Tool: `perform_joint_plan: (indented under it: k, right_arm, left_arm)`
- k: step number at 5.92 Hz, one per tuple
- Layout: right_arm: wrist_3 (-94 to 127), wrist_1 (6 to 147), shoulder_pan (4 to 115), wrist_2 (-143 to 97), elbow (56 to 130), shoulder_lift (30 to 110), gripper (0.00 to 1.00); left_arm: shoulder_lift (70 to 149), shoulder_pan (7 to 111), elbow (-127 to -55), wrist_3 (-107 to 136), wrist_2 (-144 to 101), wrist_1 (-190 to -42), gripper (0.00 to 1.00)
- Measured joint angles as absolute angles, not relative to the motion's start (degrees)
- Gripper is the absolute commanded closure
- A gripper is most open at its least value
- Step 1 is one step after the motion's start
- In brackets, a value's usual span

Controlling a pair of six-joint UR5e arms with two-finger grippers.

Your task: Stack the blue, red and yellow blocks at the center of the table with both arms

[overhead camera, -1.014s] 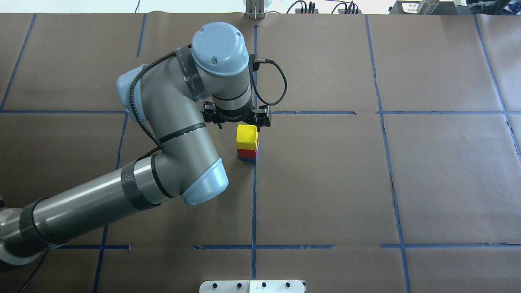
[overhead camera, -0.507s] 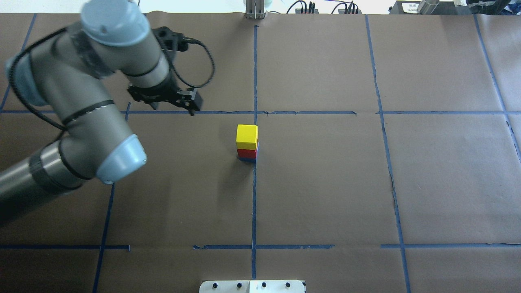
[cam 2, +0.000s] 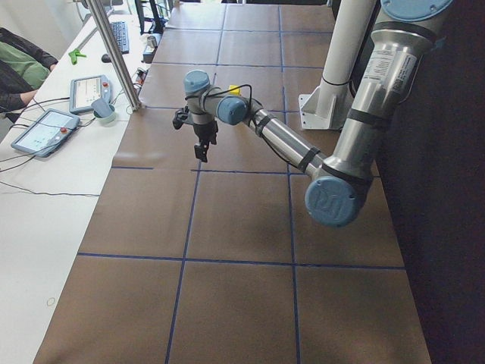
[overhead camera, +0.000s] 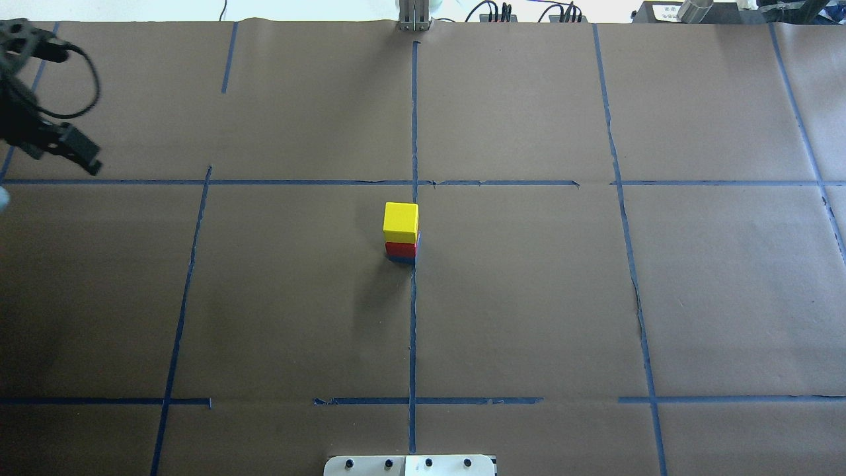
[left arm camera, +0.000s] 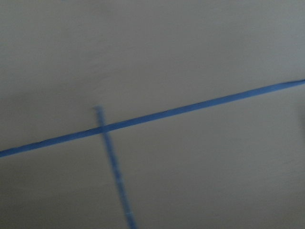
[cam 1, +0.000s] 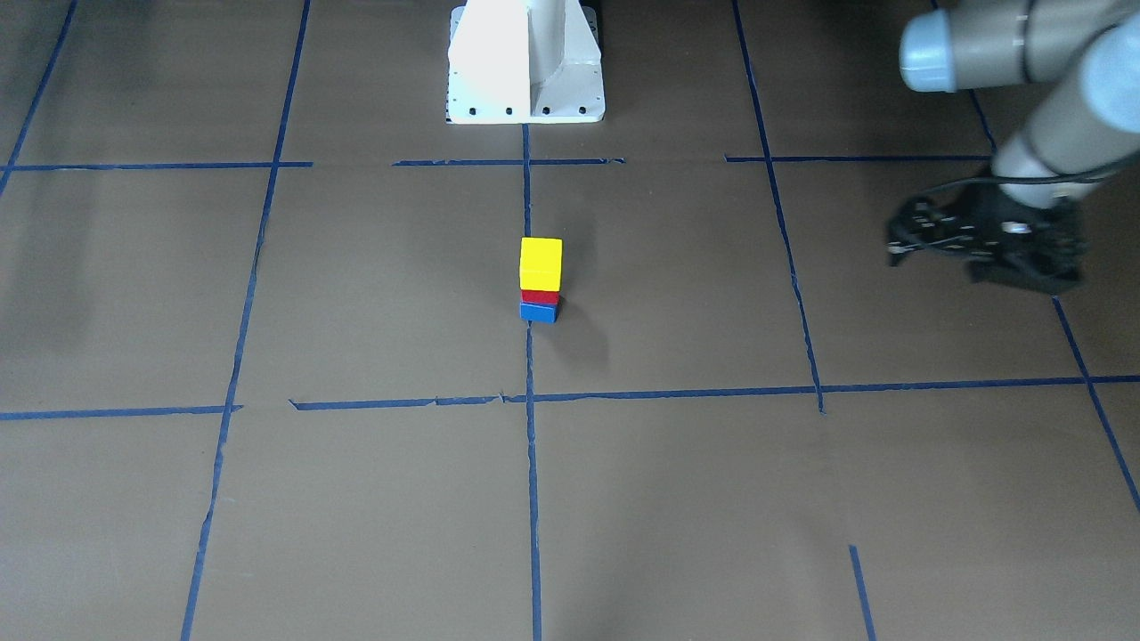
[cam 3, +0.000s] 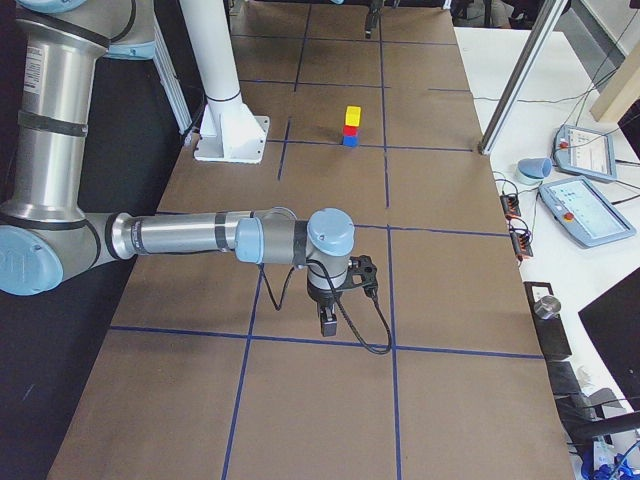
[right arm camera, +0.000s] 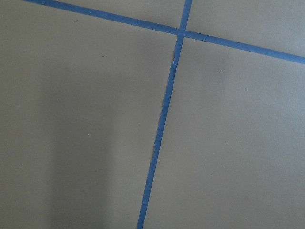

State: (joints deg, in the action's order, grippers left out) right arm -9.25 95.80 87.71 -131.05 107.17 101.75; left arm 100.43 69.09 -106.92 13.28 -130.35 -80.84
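Three blocks stand stacked at the table centre, both arms away from them.

Seen from the robot's right end of the table (cam 3: pixel 450 300), the right gripper (cam 3: pixel 327 320) is nearest: it hangs over the brown paper, well above it, and I cannot tell from this side view how wide its fingers are. Further along, in the middle of the table, the blue block (cam 1: pixel 539 312) lies on the paper beside the crossing of the centre tape lines, the red block (cam 1: pixel 540 296) sits on it, and the yellow block (cam 1: pixel 541 263) is on top, the tower upright. Farthest, well apart from the tower on the robot's left side, the left gripper (cam 1: pixel 980 251) points down over the paper; it is dark and blurred, so I cannot tell its opening.
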Motion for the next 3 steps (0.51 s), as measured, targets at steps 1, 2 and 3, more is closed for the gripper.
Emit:
perform_joint_plan:
  k: [1, 2, 3]
  right_arm:
    - [-6.7, 95.7, 87.7, -131.0, 107.1, 101.7, 0.00]
    - [-4.3, 94.4, 87.7, -131.0, 106.6, 101.7, 0.00]
    - [-3.3, 91.6, 87.7, -131.0, 105.2, 101.7, 0.00]
  left_arm:
    - [93.8, 75.7, -106.4, 8.0, -131.1, -81.1, 0.00]
    - [88.1, 80.3, -106.1, 4.4, -131.8, -81.5, 0.00]
    - [84.4, 83.8, -105.7, 0.2, -132.6, -81.9, 0.00]
